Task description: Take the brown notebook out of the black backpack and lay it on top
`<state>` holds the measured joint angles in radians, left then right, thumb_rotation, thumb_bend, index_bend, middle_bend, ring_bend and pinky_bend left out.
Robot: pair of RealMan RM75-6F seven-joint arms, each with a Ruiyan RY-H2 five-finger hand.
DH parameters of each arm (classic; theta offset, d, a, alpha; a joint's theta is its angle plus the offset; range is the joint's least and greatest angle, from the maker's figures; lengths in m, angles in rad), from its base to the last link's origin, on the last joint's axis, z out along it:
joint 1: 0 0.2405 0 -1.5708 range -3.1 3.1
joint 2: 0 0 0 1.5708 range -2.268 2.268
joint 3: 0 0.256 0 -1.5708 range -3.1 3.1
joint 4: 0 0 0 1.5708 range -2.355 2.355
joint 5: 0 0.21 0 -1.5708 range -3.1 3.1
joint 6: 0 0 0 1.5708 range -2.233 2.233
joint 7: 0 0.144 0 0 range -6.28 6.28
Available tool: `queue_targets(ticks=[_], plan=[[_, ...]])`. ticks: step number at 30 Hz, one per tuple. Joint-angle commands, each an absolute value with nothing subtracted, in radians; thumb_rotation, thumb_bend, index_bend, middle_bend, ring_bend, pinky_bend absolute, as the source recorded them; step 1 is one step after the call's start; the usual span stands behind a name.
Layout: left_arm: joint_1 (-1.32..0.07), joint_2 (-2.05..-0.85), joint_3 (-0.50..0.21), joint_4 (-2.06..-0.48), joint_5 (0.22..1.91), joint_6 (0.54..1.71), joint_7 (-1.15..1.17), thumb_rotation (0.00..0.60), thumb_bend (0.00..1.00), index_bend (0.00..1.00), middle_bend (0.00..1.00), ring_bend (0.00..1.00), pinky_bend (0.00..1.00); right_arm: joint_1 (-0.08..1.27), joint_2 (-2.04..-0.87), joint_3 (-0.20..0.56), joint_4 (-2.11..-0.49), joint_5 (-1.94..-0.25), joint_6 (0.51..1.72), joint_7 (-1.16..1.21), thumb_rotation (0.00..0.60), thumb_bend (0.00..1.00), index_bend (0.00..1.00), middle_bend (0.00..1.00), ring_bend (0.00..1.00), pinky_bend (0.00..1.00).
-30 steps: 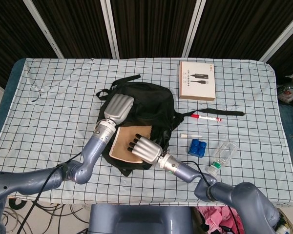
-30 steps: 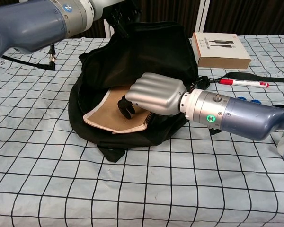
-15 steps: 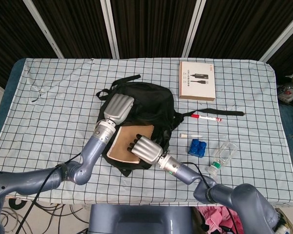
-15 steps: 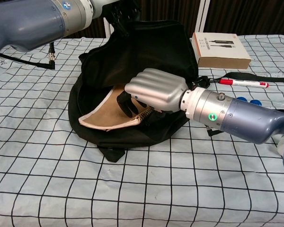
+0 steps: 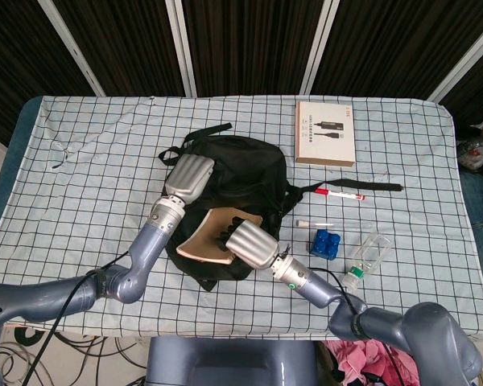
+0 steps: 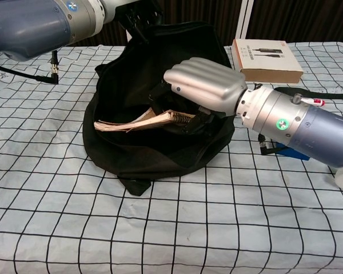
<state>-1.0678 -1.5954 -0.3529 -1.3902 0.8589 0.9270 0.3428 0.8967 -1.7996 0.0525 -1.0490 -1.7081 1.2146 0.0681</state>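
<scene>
The brown notebook (image 6: 138,121) lies nearly flat in my right hand's (image 6: 208,85) fingers (image 6: 190,123), spiral edge toward them, raised inside the open mouth of the black backpack (image 6: 160,68) slumped beneath.

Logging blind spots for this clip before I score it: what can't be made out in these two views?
- Right robot hand fingertips: chest view, its own knuckles and the brown spiral-bound notebook hide the grip.
- Left robot hand: head view shows only its back against the black fabric backpack; chest view crops it.
- Print on the brown cardboard box: too small.
</scene>
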Motion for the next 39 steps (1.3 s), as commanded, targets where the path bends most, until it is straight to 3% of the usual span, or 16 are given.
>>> queue_targets(ticks=[1, 8, 20, 26, 34, 39], plan=[[-1.066, -1.594, -0.347, -1.388, 0.859, 0.921, 0.341, 0.6, 0.39, 0.67, 0.71, 0.53, 0.46, 0.879, -1.766, 0.052, -1.094, -1.707, 1.233, 0.067, 0.6, 0.46, 0.84, 0.67, 0.63, 0.47], [-1.059, -1.591, -0.346, -1.392, 0.852, 0.89, 0.3, 0.6, 0.39, 0.67, 0.71, 0.53, 0.46, 0.84, -1.674, 0.047, -1.213, -1.721, 1.292, 0.074, 0.6, 0.48, 0.85, 0.67, 0.63, 0.48], [-1.065, -1.615, -0.336, -1.358, 0.847, 0.856, 0.266, 0.6, 0.38, 0.61, 0.67, 0.49, 0.45, 0.736, -1.403, 0.087, -1.491, -1.726, 1.451, 0.113, 0.6, 0.48, 0.85, 0.67, 0.63, 0.49], [-1.074, -1.596, -0.326, -1.379, 0.832, 0.812, 0.27, 0.6, 0.31, 0.5, 0.56, 0.41, 0.42, 0.686, -1.304, 0.128, -1.547, -1.701, 1.515, 0.134, 0.6, 0.48, 0.85, 0.67, 0.64, 0.5], [-1.08, -1.518, -0.322, -1.455, 0.791, 0.777, 0.291, 0.6, 0.16, 0.32, 0.29, 0.13, 0.25, 0.625, -1.189, 0.173, -1.552, -1.674, 1.576, 0.126, 0.6, 0.5, 0.85, 0.67, 0.64, 0.51], [-1.079, -1.47, -0.315, -1.5, 0.784, 0.751, 0.281, 0.6, 0.14, 0.3, 0.26, 0.11, 0.21, 0.594, -1.144, 0.204, -1.514, -1.636, 1.593, 0.1, 0.6, 0.5, 0.85, 0.67, 0.64, 0.51]])
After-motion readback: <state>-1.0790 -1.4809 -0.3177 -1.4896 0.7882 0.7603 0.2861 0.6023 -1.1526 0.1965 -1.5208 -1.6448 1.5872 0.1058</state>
